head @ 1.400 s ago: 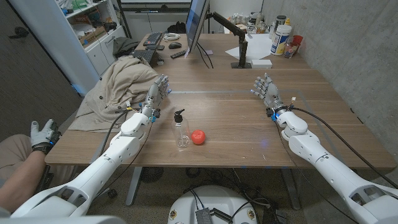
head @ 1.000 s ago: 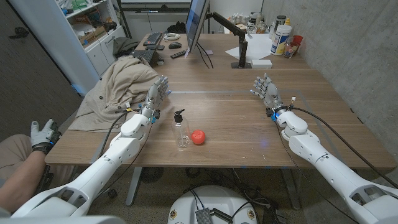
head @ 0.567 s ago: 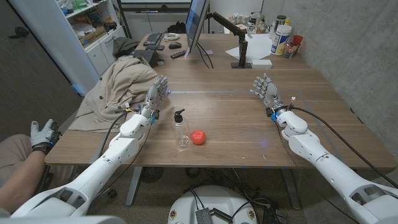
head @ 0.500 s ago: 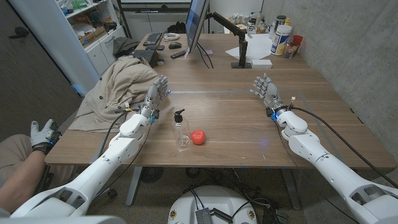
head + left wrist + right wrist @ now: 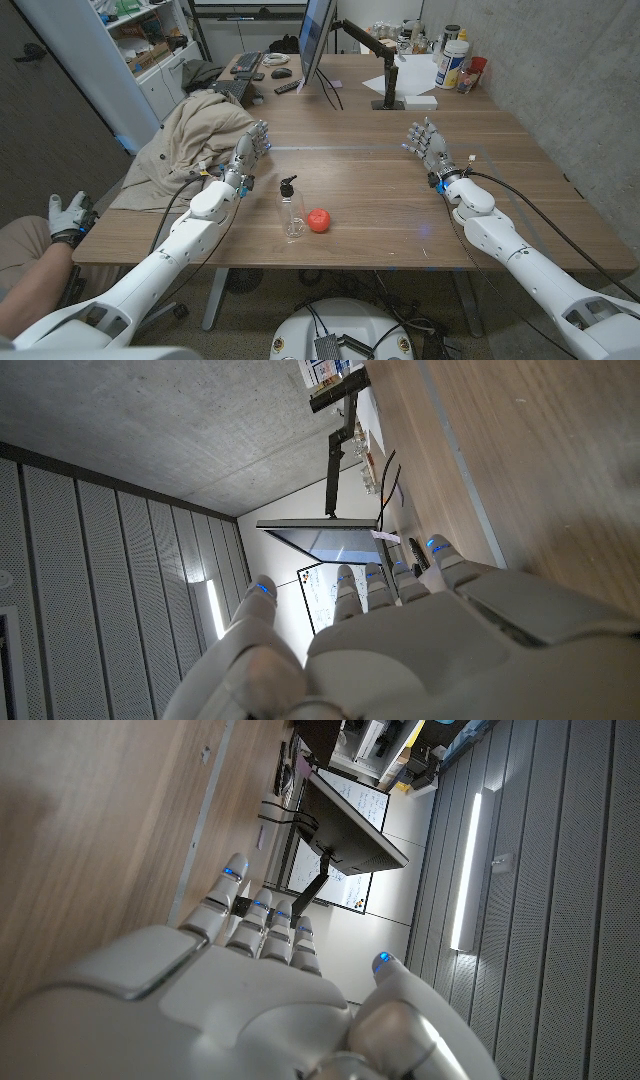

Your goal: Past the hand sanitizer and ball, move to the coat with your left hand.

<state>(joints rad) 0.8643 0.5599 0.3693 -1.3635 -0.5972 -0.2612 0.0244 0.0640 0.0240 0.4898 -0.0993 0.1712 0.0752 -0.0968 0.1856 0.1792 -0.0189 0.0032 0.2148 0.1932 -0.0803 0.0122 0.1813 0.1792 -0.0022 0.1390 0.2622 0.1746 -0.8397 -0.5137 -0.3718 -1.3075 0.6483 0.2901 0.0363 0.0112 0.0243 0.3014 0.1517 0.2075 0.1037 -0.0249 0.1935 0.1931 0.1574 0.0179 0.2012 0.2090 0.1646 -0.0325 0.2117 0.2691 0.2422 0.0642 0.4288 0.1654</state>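
Coat [image 5: 185,140]: beige, lying heaped over the table's left edge, well beyond the bottle and ball; the left hand is hovering just beside its near folds, whether touching I cannot tell.
Left hand [image 5: 250,150]: released, fingers apart and pointing forward, holding nothing; over the last second and a half it is edging slightly further toward the coat, the forearm shifting a little leftward, otherwise barely moving.
Hand sanitizer [image 5: 291,209]: clear pump bottle standing upright near the table's front edge, not shifting; the left arm is passing to its left, apart from it.
Ball [image 5: 319,220]: red, resting just beside the bottle on its right, staying put.
Right hand [image 5: 426,142]: released, fingers spread, waiting over the right side of the wooden table [image 5: 380,190], unchanged.
Meaning for the task: the reach is only just starting, with the hand still to move over the fabric.
Person: a gloved hand [image 5: 70,216] is sitting at the lower left, off the table.
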